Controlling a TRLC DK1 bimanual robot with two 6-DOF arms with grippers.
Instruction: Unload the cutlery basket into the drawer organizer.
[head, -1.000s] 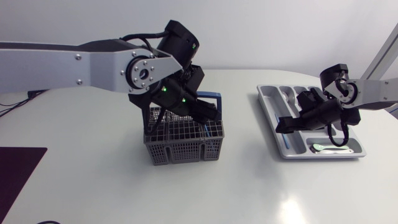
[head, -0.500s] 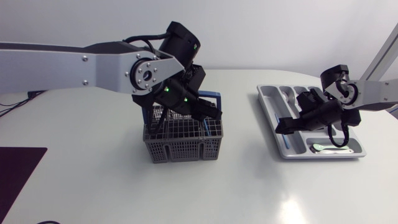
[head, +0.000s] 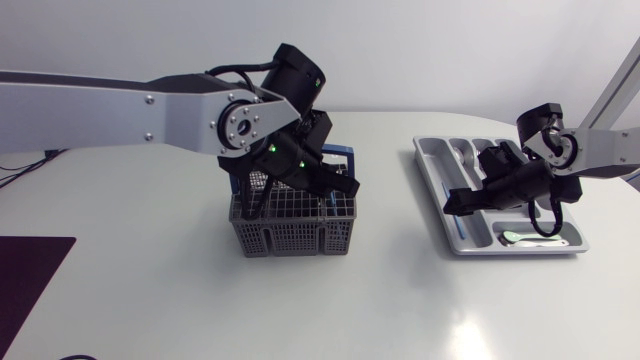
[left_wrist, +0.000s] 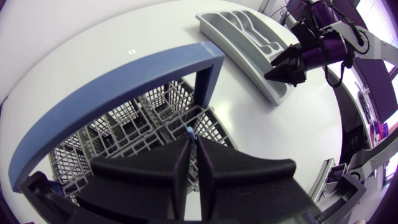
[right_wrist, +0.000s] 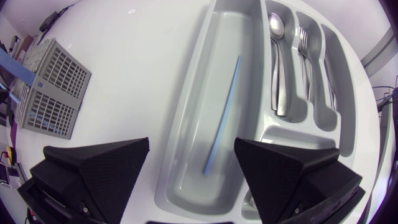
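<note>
The grey cutlery basket (head: 295, 235) with a blue handle (left_wrist: 124, 84) stands mid-table. My left gripper (head: 333, 187) reaches down into it; its fingers (left_wrist: 211, 168) are pressed together on a thin light-blue straw (left_wrist: 188, 130), of which only the tip shows. The grey drawer organizer (head: 432, 160) lies at the right. My right gripper (head: 458, 203) hovers open above its long compartment, where a blue straw (right_wrist: 224, 112) lies ahead of the gripper (right_wrist: 193, 152). A spoon (right_wrist: 278, 56) and forks (right_wrist: 305, 50) fill the neighbouring compartments.
A small pale item (head: 520, 237) lies in the organizer's near cross compartment. A dark mat (head: 25, 280) covers the table's front left corner. Bare white tabletop lies between the basket and the organizer (left_wrist: 249, 31).
My left gripper has closed on the thin blue straw inside the basket, and its arm has shifted slightly right. The right arm has stayed where it was.
</note>
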